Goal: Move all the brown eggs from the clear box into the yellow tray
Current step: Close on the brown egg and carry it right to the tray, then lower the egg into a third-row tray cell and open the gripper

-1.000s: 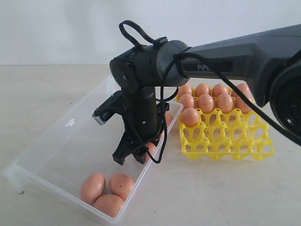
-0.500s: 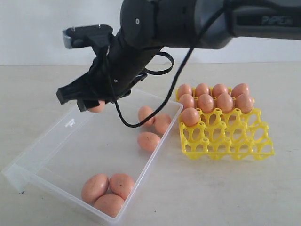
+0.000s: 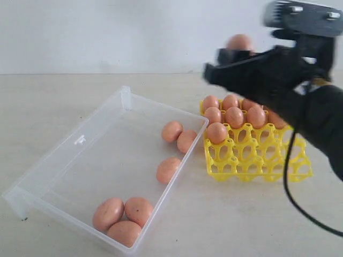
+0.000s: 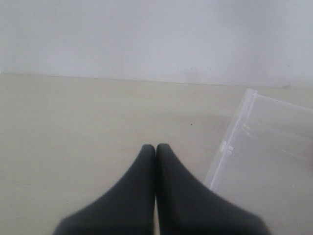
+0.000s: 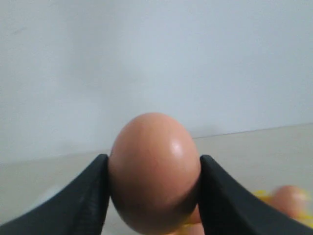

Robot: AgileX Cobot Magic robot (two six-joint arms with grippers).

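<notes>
A pale beige table [image 3: 48, 107] runs back to a plain white wall [image 3: 107, 32]. High above the yellow tray [image 3: 268, 163], one brown egg [image 3: 239, 42] is clamped between the right arm's fingers [image 5: 80, 203]. The right wrist view shows them spread wide, one pad on each flank of the shell, with the crown standing clear above them. The tray sits on the table just beside the clear box [image 3: 80, 142]. Its far rows already hold eggs and a single egg [image 3: 216, 132] starts the next row, while the cups nearer the camera are bare. Six loose eggs [image 3: 124, 233] lie in the box, three by the wall next to the tray and three bunched in the near corner.

The step in hand looks like the carry to a free cup. To do it well, the arm should centre the egg over the empty cup beside that single egg and lower it straight between the pegs without knocking a neighbour. The fingers should part only once the cup bears the weight.

The left arm's fingers [image 4: 146, 191] are pressed tip to tip, holding nothing, over bare table near the box's rim.
</notes>
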